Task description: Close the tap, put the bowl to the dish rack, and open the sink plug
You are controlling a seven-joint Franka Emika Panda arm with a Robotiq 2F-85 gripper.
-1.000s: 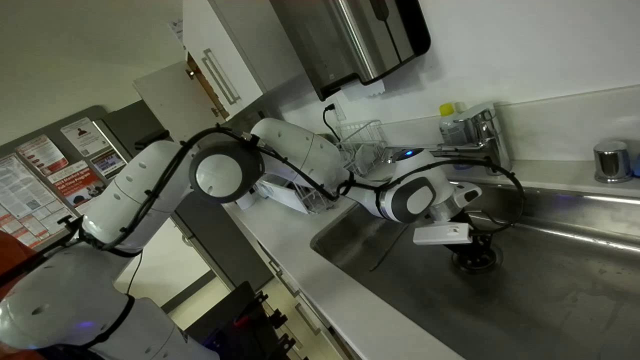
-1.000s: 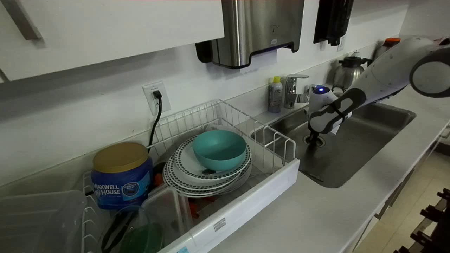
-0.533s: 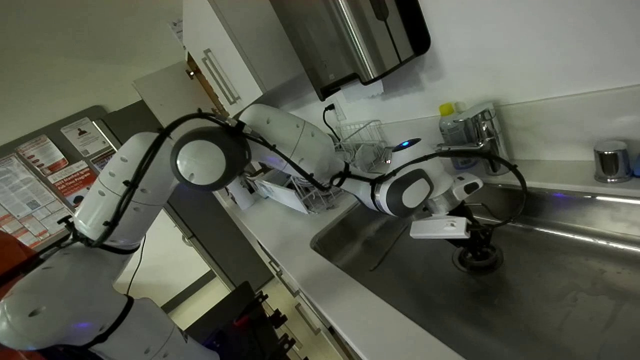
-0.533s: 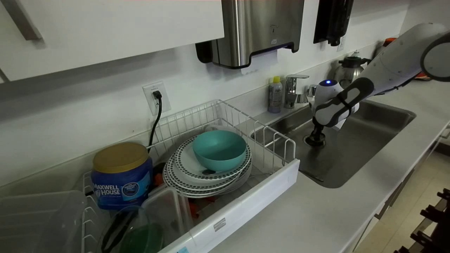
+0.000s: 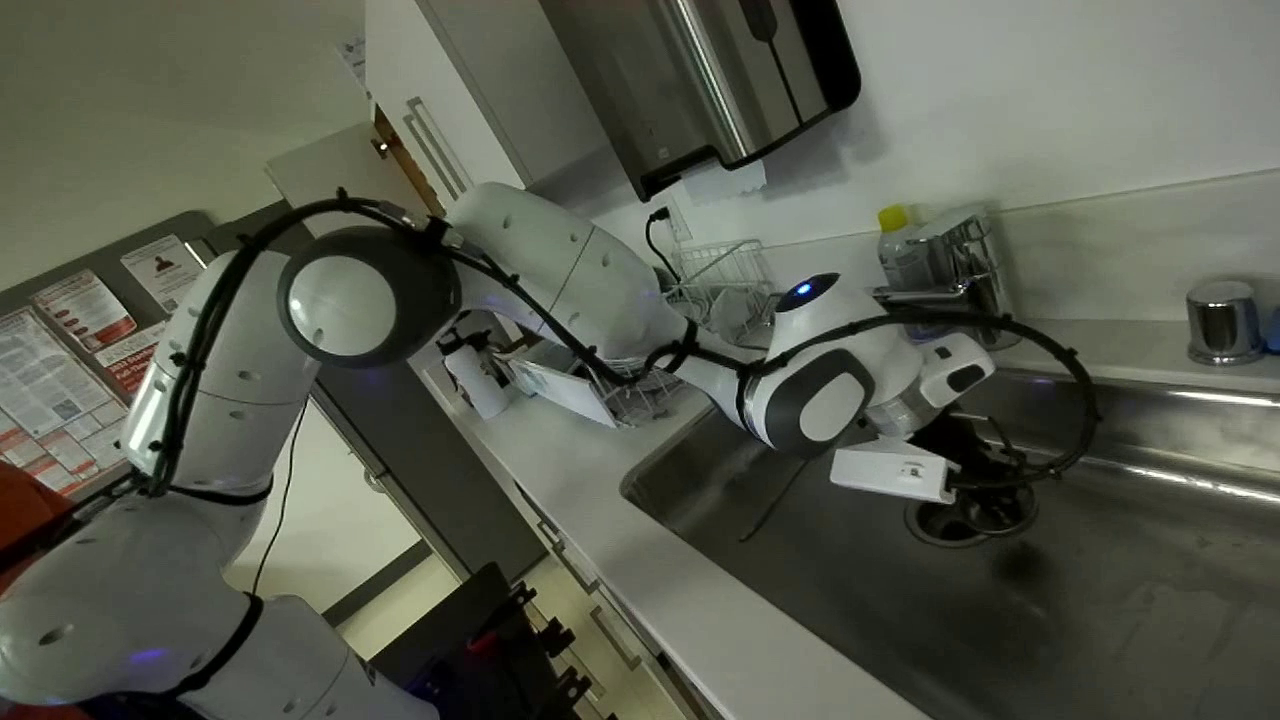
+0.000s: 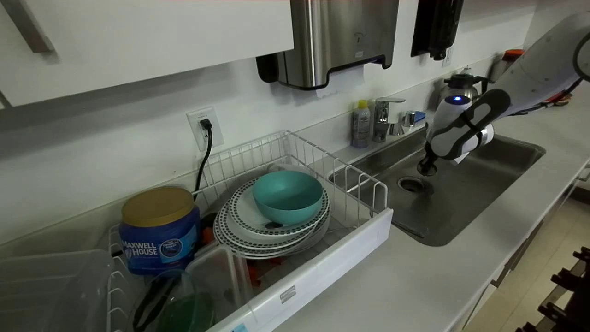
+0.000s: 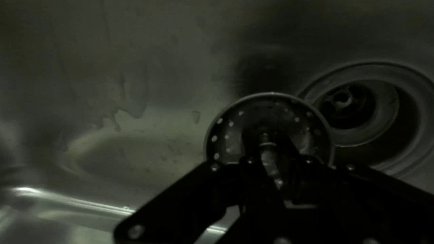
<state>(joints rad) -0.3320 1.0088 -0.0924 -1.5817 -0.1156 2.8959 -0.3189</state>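
The sink plug (image 7: 230,132) is a round dark metal strainer with a rim and a post. My gripper (image 7: 269,149) is shut on its post, seen in the wrist view. In an exterior view the gripper (image 6: 429,159) holds the plug (image 6: 427,170) above the sink floor, beside the uncovered drain (image 6: 411,185). The plug (image 5: 1003,512) partly overlaps the drain (image 5: 940,525) in an exterior view. The chrome tap (image 6: 381,121) stands behind the sink; no water stream shows. The teal bowl (image 6: 288,198) sits upright on stacked plates in the wire dish rack (image 6: 322,271).
Stacked plates (image 6: 239,237) and a blue coffee tub (image 6: 159,240) are in the rack. A yellow-capped bottle (image 6: 361,127) stands beside the tap. A short chrome fitting (image 5: 1225,322) is on the ledge. The sink's front rim (image 5: 740,590) borders the counter. A paper towel dispenser (image 6: 341,41) hangs above.
My gripper has risen from the drain with the plug and moved sideways, to the right in both exterior views. The drain hole is now uncovered. The bowl and tap have not moved.
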